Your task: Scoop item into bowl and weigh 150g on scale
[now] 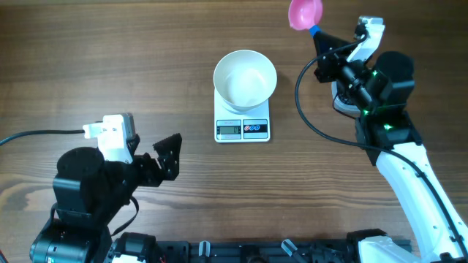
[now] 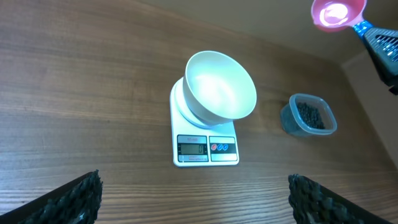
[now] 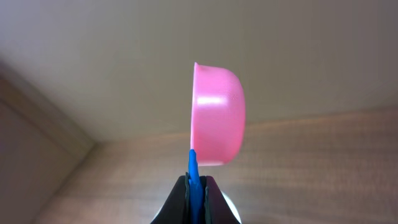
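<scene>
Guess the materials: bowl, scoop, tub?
Bowl: glossy white, smooth walls with soft highlights; ceramic or hard plastic, cannot tell which.
Scoop: pink with a blue handle, even colour and a semi-gloss sheen; looks like moulded plastic.
Tub: clear, faintly bluish walls with the dark pellets showing through; probably thin plastic.

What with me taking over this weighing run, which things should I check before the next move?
1. Round white glossy bowl sits empty on small white rectangular scale: ok.
2. Scale display at zero: cannot tell.
3. Right hand shut on blue handle of pink plastic scoop: ok.
4. Scoop empty: ok.
5. Clear plastic tub holds small black pellets: ok.
6. Left hand open, away from scale: ok.
</scene>
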Available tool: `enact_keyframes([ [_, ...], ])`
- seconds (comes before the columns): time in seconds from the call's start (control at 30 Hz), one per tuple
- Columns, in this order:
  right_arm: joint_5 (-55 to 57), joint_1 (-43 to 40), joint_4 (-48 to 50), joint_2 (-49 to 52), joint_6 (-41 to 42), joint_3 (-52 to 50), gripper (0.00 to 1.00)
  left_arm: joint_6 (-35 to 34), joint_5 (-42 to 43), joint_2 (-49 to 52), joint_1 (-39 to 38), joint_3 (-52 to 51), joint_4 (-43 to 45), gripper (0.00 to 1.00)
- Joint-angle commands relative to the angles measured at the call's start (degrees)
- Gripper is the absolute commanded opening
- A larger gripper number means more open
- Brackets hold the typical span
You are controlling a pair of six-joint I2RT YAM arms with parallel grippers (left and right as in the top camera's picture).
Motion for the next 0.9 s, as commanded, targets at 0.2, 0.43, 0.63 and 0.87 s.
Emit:
enact_keyframes([
  [0.2,-1.5,-0.1,-1.9,-0.8,-6.0,0.9,0.04,-0.2,0.0,-0.1,0.4,0.9,0.0,1.00],
  [0.43,-1.5,-0.1,-1.0,-0.8,-6.0,0.9,0.04,1.3,4.6,-0.1,0.4,0.9,0.4,1.00],
  [0.63,-1.5,-0.1,-1.1,-0.8,-7.3,0.9,0.04,24.4,16.7,1.2,0.4,4.5,-8.8,1.00],
  [0.87,-1.3,-0.1,-1.1,-0.8,-7.3,0.9,0.04,38.3,9.6,9.1,0.4,10.3,-19.3,1.00],
])
